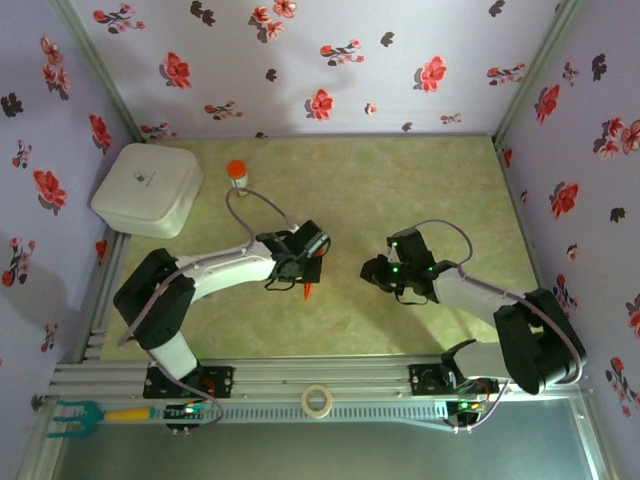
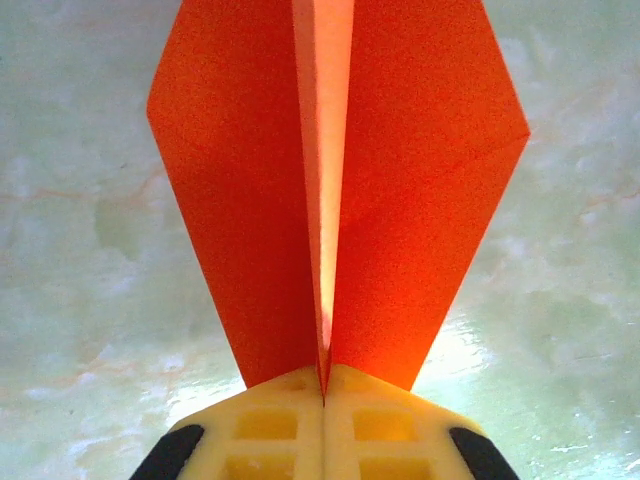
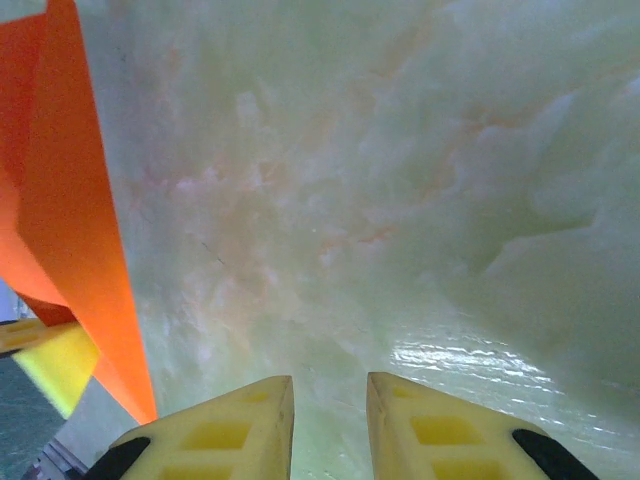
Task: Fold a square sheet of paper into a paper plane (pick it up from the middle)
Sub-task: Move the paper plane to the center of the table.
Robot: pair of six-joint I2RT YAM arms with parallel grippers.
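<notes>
left tool clenched on paper plane at its centre crease, right tool parted and empty; pinch squarely on the crease so both wings ahead spread evenly.

The paper plane is showing bright orange, its centre crease glowing a paler peach. The left tool is showing yellow fingers with black corners; the right tool is showing the same. The desk is reading pale green, marbled, with faint orange veining. The walls are showing lilac with a red and dark flower print. The box is showing white; the small bottle is wearing an orange cap.
</notes>
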